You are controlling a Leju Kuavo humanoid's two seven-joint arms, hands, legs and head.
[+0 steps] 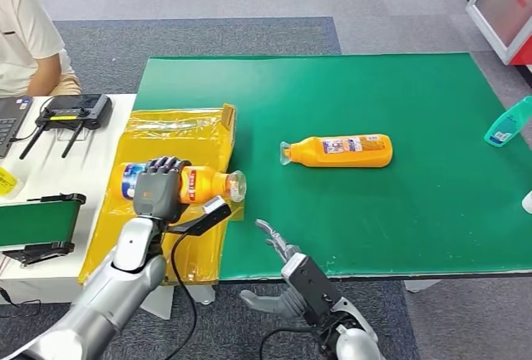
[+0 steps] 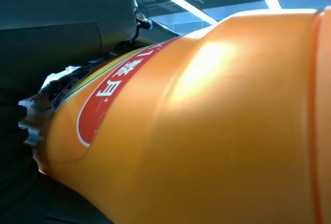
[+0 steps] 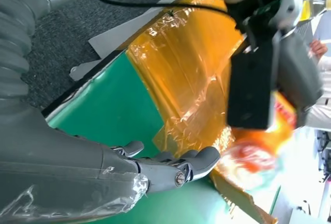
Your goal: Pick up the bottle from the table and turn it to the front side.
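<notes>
**Left hand gripping orange bottle over the yellow tray; right hand free at the mat's near edge**

The green rectangular mat (image 1: 401,102) covered most of the table, its near edge running just above the right hand and its left edge meeting the tray. A broad stretch of bare green lay between the second bottle and the mat's near edge, and more lay behind it toward the far edge.

The shallow yellow tray lined with glossy film (image 1: 182,131) sat against the mat's left edge, resting partly on a white side table (image 1: 75,177) where a person in a pale shirt (image 1: 25,27) sat at the far left corner.

A second orange plastic bottle with a printed label (image 1: 338,150) lay on its side near the middle of the mat, cap end toward the tray, well apart from both hands.

The orange plastic bottle with a red-and-white label (image 1: 204,184) was held lying sideways over the tray's right side, its clear neck reaching the tray's edge beside the mat. The left hand (image 1: 157,189) was wrapped around its body from above.

The right hand (image 1: 285,273) hovered at the mat's near edge, fingers spread and holding nothing.

A teal bottle (image 1: 508,123) lay at the mat's right edge.
</notes>
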